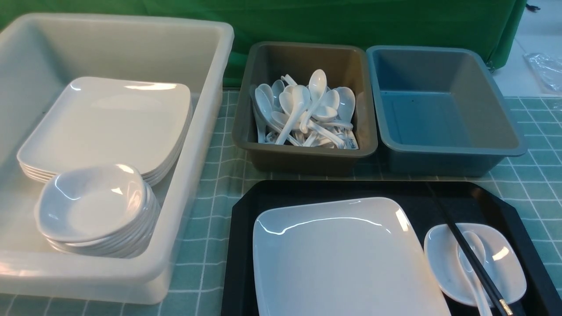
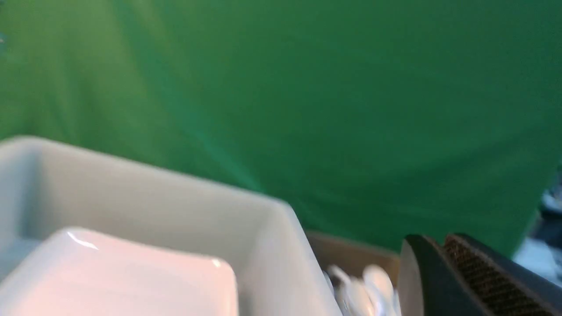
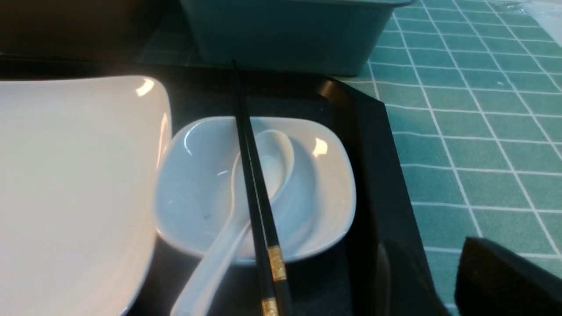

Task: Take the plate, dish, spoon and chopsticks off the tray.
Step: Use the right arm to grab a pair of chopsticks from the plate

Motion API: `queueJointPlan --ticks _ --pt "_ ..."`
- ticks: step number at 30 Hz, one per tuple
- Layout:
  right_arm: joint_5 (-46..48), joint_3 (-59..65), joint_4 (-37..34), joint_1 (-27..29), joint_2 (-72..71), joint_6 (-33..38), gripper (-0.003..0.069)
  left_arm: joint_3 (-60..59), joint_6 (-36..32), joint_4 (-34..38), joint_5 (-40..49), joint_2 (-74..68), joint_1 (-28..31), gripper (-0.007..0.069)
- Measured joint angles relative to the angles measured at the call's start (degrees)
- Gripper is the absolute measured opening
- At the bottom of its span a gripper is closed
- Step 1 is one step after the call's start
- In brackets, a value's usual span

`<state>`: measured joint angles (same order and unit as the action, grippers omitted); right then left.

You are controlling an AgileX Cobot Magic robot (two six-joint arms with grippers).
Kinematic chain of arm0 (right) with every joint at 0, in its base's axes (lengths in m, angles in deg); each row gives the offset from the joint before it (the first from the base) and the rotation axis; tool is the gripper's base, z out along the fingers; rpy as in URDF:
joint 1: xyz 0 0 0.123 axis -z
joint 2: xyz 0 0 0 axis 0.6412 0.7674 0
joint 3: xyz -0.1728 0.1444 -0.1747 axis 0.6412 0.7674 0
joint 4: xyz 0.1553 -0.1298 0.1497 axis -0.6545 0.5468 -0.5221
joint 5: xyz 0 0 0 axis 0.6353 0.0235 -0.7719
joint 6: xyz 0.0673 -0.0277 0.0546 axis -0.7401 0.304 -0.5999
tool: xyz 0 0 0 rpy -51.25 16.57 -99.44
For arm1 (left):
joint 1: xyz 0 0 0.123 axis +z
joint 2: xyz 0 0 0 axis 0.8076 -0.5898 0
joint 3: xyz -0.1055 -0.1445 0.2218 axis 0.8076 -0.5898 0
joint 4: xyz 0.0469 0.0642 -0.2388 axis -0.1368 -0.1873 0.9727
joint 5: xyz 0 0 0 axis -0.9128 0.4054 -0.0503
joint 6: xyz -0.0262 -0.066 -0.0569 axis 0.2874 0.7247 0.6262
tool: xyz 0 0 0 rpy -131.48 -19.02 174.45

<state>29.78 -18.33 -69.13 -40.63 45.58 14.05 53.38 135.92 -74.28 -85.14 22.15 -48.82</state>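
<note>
The black tray (image 1: 333,191) lies at the near right of the table. On it rests the large white plate (image 1: 342,259), with the small white dish (image 1: 443,259) to its right. The spoon (image 1: 464,256) lies in the dish, and the black chopsticks (image 1: 456,228) lie across both. Neither gripper shows in the front view. In the right wrist view my right gripper (image 3: 428,250) is open and empty, beside the tray's (image 3: 373,175) right rim, apart from the dish (image 3: 197,193), spoon (image 3: 274,153) and chopsticks (image 3: 252,175). My left gripper (image 2: 434,245) is shut and empty.
A big white tub (image 1: 206,131) at the left holds stacked plates and dishes. Behind the tray stand a brown-grey tub (image 1: 303,158) with several spoons and a blue-grey tub (image 1: 439,109). The left wrist view shows the white tub's corner (image 2: 272,245) and a green backdrop.
</note>
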Motion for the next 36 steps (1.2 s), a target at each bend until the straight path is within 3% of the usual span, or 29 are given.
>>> queueJointPlan --ticks 5,7,12,16,21,28,29,33,36 --pt "-1.76 0.0 0.0 0.0 0.0 -1.72 0.0242 1.89 3.93 -14.74 5.33 -10.95 -12.04 0.0034" --pt "-5.85 0.0 0.0 0.0 0.0 -9.34 0.0242 1.89 4.0 -16.05 7.6 -14.51 -14.5 0.0034" --pt "-15.83 0.0 -0.05 0.0 0.0 -25.78 0.0242 1.95 1.59 -16.56 7.16 -18.49 -15.36 0.0034" --pt "-18.37 -0.25 -0.05 -0.21 0.0 -34.9 0.0229 2.61 -1.95 -16.95 6.56 -20.89 -15.36 0.0034" --pt "-4.04 -7.85 -0.11 -4.19 4.06 -33.81 0.0163 5.13 -2.79 -21.36 6.42 -23.23 -15.36 0.0034" --pt "23.06 -30.29 -0.06 -19.33 25.47 -21.38 0.0133 9.14 -2.34 -24.89 10.71 -26.7 -15.38 0.0034" --pt "29.46 -35.02 1.17 -22.63 31.93 -20.01 0.0136 9.32 -2.27 -24.89 11.62 -27.07 -15.38 0.0034" --pt "37.48 -43.74 6.97 -29.14 47.31 -19.75 0.0195 9.37 -2.16 -24.03 11.98 -27.33 -15.38 0.0034" --pt "40.56 -48.61 9.13 -28.97 57.92 -17.62 0.0279 9.39 -1.54 -23.82 11.93 -27.33 -15.38 0.0034"
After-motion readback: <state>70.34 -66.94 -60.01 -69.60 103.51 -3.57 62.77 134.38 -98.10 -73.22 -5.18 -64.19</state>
